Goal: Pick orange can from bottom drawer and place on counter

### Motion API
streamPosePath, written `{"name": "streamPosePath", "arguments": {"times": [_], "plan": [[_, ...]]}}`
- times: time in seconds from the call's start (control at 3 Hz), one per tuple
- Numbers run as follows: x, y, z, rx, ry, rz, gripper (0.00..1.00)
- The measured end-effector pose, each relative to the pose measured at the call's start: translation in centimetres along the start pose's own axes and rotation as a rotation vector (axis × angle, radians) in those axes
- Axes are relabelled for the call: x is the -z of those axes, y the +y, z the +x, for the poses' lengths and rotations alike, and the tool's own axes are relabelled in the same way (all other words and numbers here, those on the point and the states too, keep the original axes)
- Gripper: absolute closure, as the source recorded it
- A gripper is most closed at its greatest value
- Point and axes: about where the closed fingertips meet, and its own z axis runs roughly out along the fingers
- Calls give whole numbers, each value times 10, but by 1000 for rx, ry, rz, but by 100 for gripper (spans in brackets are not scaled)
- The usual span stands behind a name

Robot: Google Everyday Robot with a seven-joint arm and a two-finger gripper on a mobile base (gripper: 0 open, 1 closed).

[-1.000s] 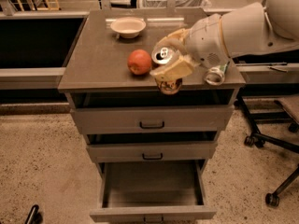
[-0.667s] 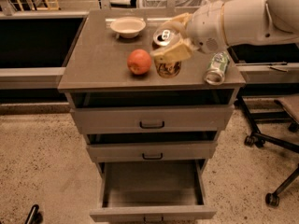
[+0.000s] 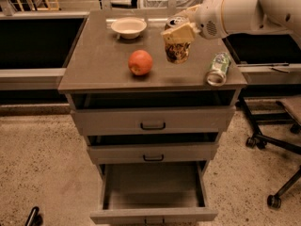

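Now the can (image 3: 178,52) is gripped near its top and held upright by the gripper (image 3: 179,32), just over the tabletop (image 3: 101,65) beside the apple (image 3: 140,62), seemingly so that it lands standing.

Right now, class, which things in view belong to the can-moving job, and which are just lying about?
In the job: orange can, held by the gripper over the counter; open bottom drawer.
Lying about: apple, white bowl, green-and-white can on its side.
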Motion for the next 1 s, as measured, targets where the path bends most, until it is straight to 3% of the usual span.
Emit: {"name": "streamPosePath", "arguments": {"times": [0.33, 1.0], "plan": [[-11, -34, 31, -170, -40, 69, 100], [-20, -31, 23, -162, -8, 83, 100]]}}
